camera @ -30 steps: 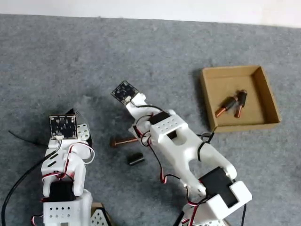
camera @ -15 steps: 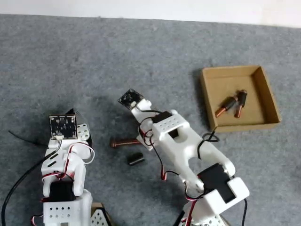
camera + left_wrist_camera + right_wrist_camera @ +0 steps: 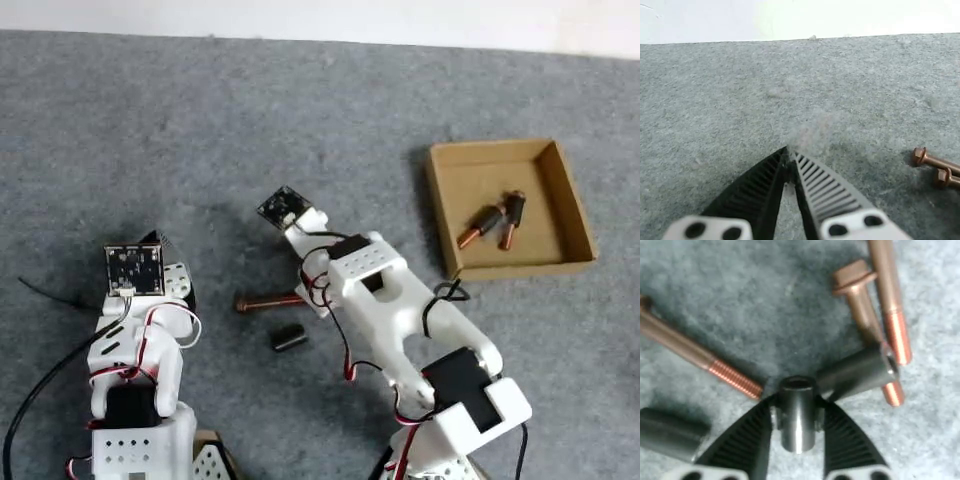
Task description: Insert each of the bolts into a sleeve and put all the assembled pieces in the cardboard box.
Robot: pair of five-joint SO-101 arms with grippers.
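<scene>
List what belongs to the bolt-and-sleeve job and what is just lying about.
Job:
cardboard box
two assembled pieces inside it
loose bolts
loose sleeve
gripped sleeve in the right claw

Lying about:
black cable on the grey mat

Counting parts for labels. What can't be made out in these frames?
High view: the right arm hides whatever lies under its wrist; one bolt sticks out partway.
Left wrist view: two bolts are cut off by the frame edge.
Right wrist view: the right gripper covers the sides of the held sleeve; another sleeve is cut by the edge.
High view: assembled pieces in the cardboard box are too small to check seating.
</scene>
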